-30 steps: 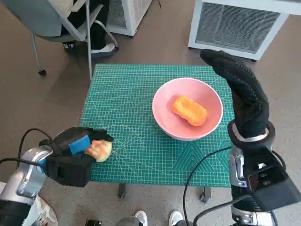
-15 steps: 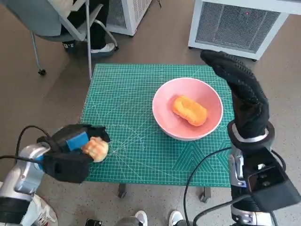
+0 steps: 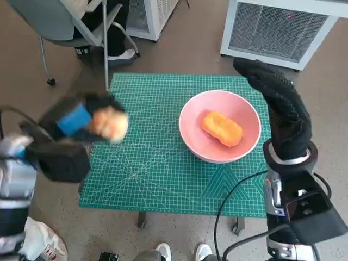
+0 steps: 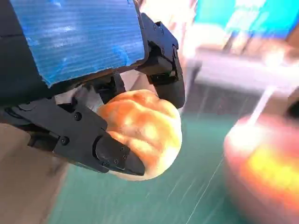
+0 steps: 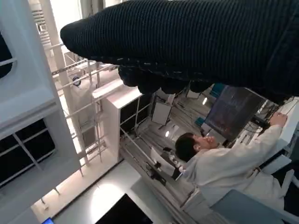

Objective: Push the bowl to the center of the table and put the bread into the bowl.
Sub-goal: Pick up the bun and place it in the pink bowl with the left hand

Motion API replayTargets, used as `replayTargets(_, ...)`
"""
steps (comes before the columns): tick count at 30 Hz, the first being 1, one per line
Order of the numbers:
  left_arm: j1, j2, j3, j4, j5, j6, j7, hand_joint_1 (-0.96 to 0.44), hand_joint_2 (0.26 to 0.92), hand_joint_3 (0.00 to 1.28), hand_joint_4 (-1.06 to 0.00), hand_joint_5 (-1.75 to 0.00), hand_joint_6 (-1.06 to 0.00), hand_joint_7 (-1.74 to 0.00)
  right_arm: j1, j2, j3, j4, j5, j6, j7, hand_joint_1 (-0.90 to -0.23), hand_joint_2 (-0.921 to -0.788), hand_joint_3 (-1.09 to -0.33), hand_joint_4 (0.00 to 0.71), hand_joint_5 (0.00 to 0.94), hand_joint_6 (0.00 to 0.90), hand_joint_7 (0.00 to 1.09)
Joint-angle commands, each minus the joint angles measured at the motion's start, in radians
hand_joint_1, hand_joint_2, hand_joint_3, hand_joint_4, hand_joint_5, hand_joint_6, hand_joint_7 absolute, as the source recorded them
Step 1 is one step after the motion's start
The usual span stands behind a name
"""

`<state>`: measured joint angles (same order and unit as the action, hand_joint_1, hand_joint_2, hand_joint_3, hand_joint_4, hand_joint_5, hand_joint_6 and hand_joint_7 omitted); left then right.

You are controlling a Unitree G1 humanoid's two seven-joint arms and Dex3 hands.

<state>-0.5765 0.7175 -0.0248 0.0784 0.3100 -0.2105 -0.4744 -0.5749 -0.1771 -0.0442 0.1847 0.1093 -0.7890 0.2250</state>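
Left hand gripping bread above the green mat's left edge, pink bowl with an orange piece right of centre, gloved right hand raised empty, fingers extended, beside it.

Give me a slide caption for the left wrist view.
Left hand grips a round bread roll above the green mat, the pink bowl blurred beside it.

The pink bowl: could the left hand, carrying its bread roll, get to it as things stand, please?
Probably yes. The left hand holds the bread roll above the mat, with nothing standing between it and the pink bowl; the right hand stays beyond the bowl's far side.
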Motion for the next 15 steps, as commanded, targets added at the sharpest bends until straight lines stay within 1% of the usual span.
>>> replayTargets(1, -0.108, -0.082, -0.047, -0.054, 0.041, 0.011, 0.059, 0.0, 0.916, 0.04, -0.68, -1.22, -0.72, -1.03, 0.001, 0.001, -0.001, 0.013, -0.018, 0.0, -0.002, -0.539, -0.921, -0.747, 0.347, 0.004, 0.0, 0.72)
replayTargets(3, -0.145, -0.114, -0.073, -0.054, 0.057, 0.007, 0.072, 0.0, 0.91, 0.03, -0.7, -1.18, -0.75, -1.0, -0.001, 0.001, -0.001, 0.015, -0.022, -0.002, -0.004, -0.543, -0.921, -0.747, 0.347, 0.004, -0.001, 0.72)
replayTargets(7, -0.213, -0.175, -0.129, -0.018, 0.081, -0.022, 0.087, 0.0, 0.909, 0.02, -0.72, -1.15, -0.76, -1.01, -0.004, 0.0, -0.003, 0.018, -0.03, -0.004, -0.007, -0.548, -0.921, -0.747, 0.347, 0.004, -0.001, 0.72)
replayTargets(13, -0.309, -0.261, -0.217, 0.104, 0.107, -0.079, 0.085, 0.0, 0.919, 0.03, -0.69, -1.13, -0.71, -1.12, -0.002, -0.003, -0.006, 0.01, -0.047, -0.003, -0.013, -0.545, -0.921, -0.748, 0.346, 0.003, -0.001, 0.72)
replayTargets(15, -0.339, -0.29, -0.244, 0.155, 0.112, -0.091, 0.08, 0.0, 0.92, 0.05, -0.67, -1.14, -0.68, -1.16, 0.001, -0.005, -0.008, 0.006, -0.053, -0.003, -0.016, -0.541, -0.921, -0.749, 0.346, 0.003, -0.001, 0.72)
